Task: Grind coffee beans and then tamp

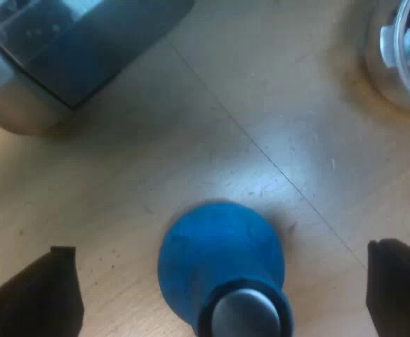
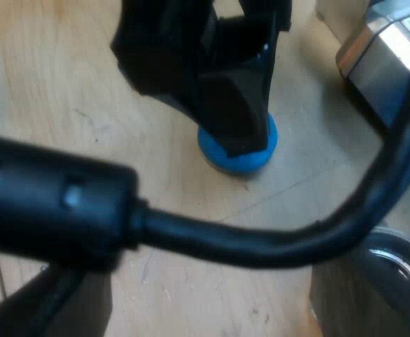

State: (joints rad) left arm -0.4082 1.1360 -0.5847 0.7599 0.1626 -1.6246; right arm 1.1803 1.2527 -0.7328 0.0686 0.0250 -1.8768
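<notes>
My left gripper (image 1: 223,247) hangs with its two black fingers spread wide, one on either side of the rounded blue tamper (image 1: 217,270), apparently lined up to close on it. The tamper stands between them on the pale wooden bench (image 1: 191,140). Farther out sits the steel espresso machine (image 1: 57,63).

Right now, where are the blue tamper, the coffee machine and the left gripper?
blue tamper (image 1: 219,270), left wrist view, its blue body.
espresso machine (image 1: 57,49), left wrist view, its dark panel.
left gripper (image 1: 223,248), left wrist view, midway between its fingertips.
</notes>
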